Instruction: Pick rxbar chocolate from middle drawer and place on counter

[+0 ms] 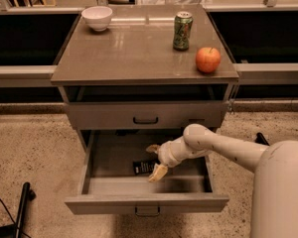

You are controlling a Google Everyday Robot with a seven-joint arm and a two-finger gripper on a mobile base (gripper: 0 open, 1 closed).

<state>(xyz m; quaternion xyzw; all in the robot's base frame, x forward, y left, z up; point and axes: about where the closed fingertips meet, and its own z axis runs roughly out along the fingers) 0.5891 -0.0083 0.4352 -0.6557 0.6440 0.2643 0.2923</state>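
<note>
- The counter (124, 53) carried a bowl (97, 18), a can (183, 30) and an apple (208, 59), but nothing from below.
- The middle drawer (146, 203) stood pulled out, so the way in was clear.
- The tool (156, 160) hung inside it, fingers apart, at the right end of the chocolate bar (140, 167).
- The chocolate bar lay flat on the drawer floor, not yet lifted; gripping, raising and setting it on the counter all seemed left to do.
</note>
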